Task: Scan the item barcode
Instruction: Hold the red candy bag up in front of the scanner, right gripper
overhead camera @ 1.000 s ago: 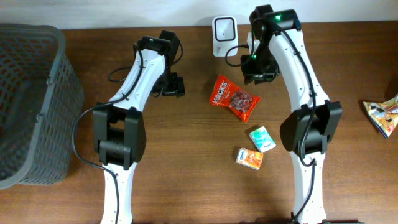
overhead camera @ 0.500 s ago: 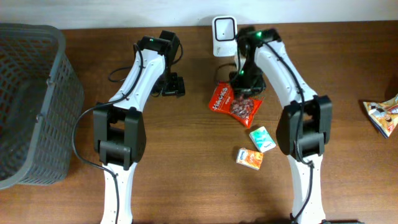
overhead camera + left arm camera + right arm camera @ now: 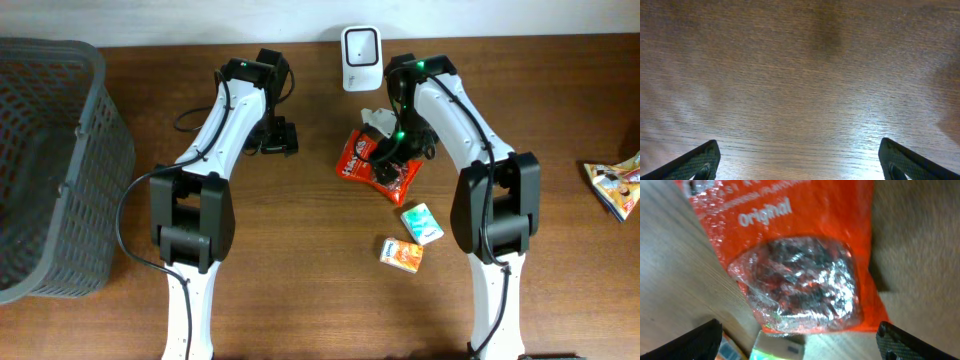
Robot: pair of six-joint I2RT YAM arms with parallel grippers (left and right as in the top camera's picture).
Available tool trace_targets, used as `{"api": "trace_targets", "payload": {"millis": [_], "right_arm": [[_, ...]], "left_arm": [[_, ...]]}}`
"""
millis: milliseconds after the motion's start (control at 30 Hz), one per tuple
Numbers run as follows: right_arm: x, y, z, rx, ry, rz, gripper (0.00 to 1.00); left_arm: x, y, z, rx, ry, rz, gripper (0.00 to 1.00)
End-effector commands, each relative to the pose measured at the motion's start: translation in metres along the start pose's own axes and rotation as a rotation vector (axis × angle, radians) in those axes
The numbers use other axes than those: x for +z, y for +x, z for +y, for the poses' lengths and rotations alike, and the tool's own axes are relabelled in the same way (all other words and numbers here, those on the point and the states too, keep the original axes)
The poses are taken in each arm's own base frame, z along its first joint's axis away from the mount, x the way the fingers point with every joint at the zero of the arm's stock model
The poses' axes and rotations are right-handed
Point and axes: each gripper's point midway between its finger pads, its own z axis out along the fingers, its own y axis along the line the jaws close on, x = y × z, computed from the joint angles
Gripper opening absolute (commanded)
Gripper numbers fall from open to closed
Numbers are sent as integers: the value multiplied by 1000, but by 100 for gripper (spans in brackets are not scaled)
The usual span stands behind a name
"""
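Note:
A red snack bag [image 3: 355, 161] with a clear window lies flat on the wooden table, just in front of the white barcode scanner [image 3: 359, 55]. My right gripper [image 3: 388, 150] hangs directly over it, open. In the right wrist view the bag [image 3: 800, 275] fills the space ahead, and the right gripper [image 3: 800, 347] has its dark fingertips [image 3: 912, 342] wide apart at the frame's bottom corners, touching nothing. My left gripper [image 3: 276, 137] hovers over bare wood to the left. In its own view the left gripper [image 3: 800, 165] is open and empty.
A green-and-white box [image 3: 422, 222] and a small orange box [image 3: 401, 254] lie in front of the bag. The green-and-white box [image 3: 775, 349] shows below the bag's edge. A grey basket [image 3: 50, 160] stands far left. A colourful packet [image 3: 618, 186] lies at the right edge.
My right arm has swung from beside the scanner down over the red bag. The bag still lies in front of the scanner. The left arm has stayed put.

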Motion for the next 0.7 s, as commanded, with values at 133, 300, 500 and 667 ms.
{"api": "trace_targets", "payload": {"millis": [133, 300, 500, 667], "right_arm": [[3, -28, 11, -196, 133, -17, 98], [19, -29, 6, -202, 172, -4, 99], [33, -24, -2, -123, 196, 8, 62], [19, -32, -9, 11, 243, -33, 34]], "left_arm": [[-6, -9, -3, 1, 5, -42, 100], [-6, -7, -3, 4, 3, -36, 99], [-6, -7, -4, 7, 3, -36, 99], [-6, -7, -4, 6, 4, -38, 99]]}}
